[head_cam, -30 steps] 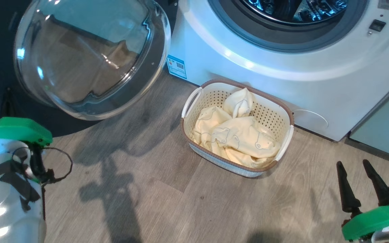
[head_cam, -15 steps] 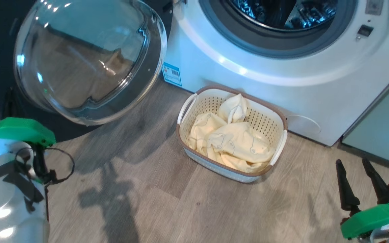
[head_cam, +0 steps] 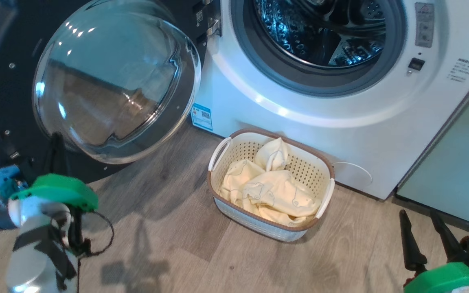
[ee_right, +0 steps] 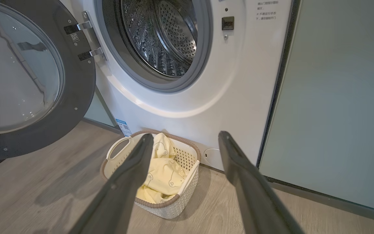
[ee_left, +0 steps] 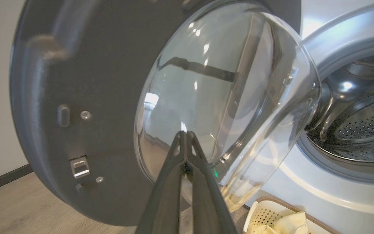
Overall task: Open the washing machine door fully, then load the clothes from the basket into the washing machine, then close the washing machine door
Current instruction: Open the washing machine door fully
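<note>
We see the washing machine (head_cam: 299,118) with its drum exposed; the washing machine door (head_cam: 112,89) swung wide at its left; the basket (head_cam: 238,215) on the floor just before it, holding the clothes (head_cam: 275,193); the left gripper (ee_left: 184,135) pressed together near the door glass; the right gripper (ee_right: 185,136) spread.

Bright, even light; glare spots on the door (head_cam: 112,89) glass; soft shadows on the floor (head_cam: 259,264); wrist views curve at edges.

Your left tool (ee_left: 184,134) was pinched shut before the glass bowl (ee_left: 226,91) of the wide-open washing machine door (ee_left: 60,65). The basket (ee_left: 263,214) of clothes (ee_left: 292,224) sat below the washing machine (ee_left: 323,195).
</note>
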You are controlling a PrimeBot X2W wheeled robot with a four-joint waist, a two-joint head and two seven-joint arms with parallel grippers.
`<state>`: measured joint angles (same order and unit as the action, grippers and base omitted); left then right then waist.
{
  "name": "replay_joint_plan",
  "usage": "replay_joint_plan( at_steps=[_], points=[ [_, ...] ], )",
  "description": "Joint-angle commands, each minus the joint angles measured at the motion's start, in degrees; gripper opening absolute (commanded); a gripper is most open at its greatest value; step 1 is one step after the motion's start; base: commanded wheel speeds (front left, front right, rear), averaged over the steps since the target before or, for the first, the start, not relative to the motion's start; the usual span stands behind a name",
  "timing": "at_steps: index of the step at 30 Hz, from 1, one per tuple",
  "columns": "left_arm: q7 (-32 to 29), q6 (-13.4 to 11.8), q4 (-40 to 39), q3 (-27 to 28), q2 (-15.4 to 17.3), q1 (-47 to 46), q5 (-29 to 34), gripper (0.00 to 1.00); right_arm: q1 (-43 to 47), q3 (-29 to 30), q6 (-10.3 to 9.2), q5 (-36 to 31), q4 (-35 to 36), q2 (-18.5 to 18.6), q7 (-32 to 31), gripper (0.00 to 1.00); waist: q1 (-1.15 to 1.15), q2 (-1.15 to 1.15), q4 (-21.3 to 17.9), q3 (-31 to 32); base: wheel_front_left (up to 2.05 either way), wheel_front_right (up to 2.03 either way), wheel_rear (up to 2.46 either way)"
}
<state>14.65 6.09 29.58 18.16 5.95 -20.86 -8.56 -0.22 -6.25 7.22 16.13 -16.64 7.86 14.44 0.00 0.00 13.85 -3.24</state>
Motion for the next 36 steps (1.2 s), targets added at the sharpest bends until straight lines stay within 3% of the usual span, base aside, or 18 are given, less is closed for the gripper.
replay_joint_plan(
  at_steps=[1, 2, 5, 6, 9, 10, 11, 12, 36],
  points=[
    [0.3, 0.4, -2.2, 0.6, 1.6, -0.4, 0.5, 0.04, -1.0, -0.8, 0.26, 0.3, 1.6, 0.3, 0.6, 1.00, 0.00, 0.00, -0.5, 0.7, 0.00, 0.00, 0.00],
    [0.3, 0.5, -2.4, 0.1, 1.5, 0.1, 0.5, 0.13, -0.8, -0.8, 0.26, 0.3, 1.7, 0.2, 0.6, 1.00, 0.00, 0.00, -0.8, 0.9, 0.00, 0.00, 0.00],
    [0.3, 0.8, -3.1, -0.9, 1.3, 1.6, 0.4, 0.22, -0.2, -0.7, 0.26, 0.3, 1.7, 0.0, 0.6, 1.00, 0.00, 0.00, -1.7, 1.4, 0.00, 0.00, 0.00],
    [0.3, 0.8, -3.4, -1.2, 1.2, 2.1, 0.3, 0.32, -0.1, -0.6, 0.26, 0.3, 1.8, -0.1, 0.6, 1.00, 0.00, 0.00, -2.1, 1.5, 0.00, 0.00, 0.00],
    [0.3, 1.0, -4.2, -2.3, 1.0, 4.0, -0.2, 0.47, 0.2, -0.6, 0.26, 0.3, 1.8, -0.3, 0.6, 1.00, 0.00, 0.00, -3.5, 1.9, 0.00, 0.00, 0.00],
    [0.3, 1.1, -4.4, -2.7, 1.0, 4.6, -0.4, 0.76, 0.3, -0.6, 0.26, 0.3, 1.8, -0.3, 0.6, 1.00, 0.00, 0.00, -3.9, 2.0, 0.00, 0.00, 0.00],
    [0.3, 1.1, -4.7, -3.1, 0.9, 5.2, -0.6, 0.94, 0.4, -0.6, 0.26, 0.3, 1.8, -0.4, 0.6, 1.00, 0.00, 0.00, -4.4, 2.1, 0.00, 0.00, 0.00],
    [0.3, 1.2, -4.9, -3.4, 0.9, 5.8, -0.8, 1.00, 0.5, -0.6, 0.26, 0.3, 1.7, -0.4, 0.6, 1.00, 0.00, 0.00, -4.9, 2.3, 0.00, 0.00, 0.00],
    [0.3, 1.4, -5.3, -5.7, 2.5, 8.1, -2.2, 1.00, 1.6, -0.4, 0.26, -0.1, 3.2, 0.1, 0.6, 1.00, 0.00, 0.00, -19.3, 3.9, 0.00, 0.00, 0.00]
  ],
)
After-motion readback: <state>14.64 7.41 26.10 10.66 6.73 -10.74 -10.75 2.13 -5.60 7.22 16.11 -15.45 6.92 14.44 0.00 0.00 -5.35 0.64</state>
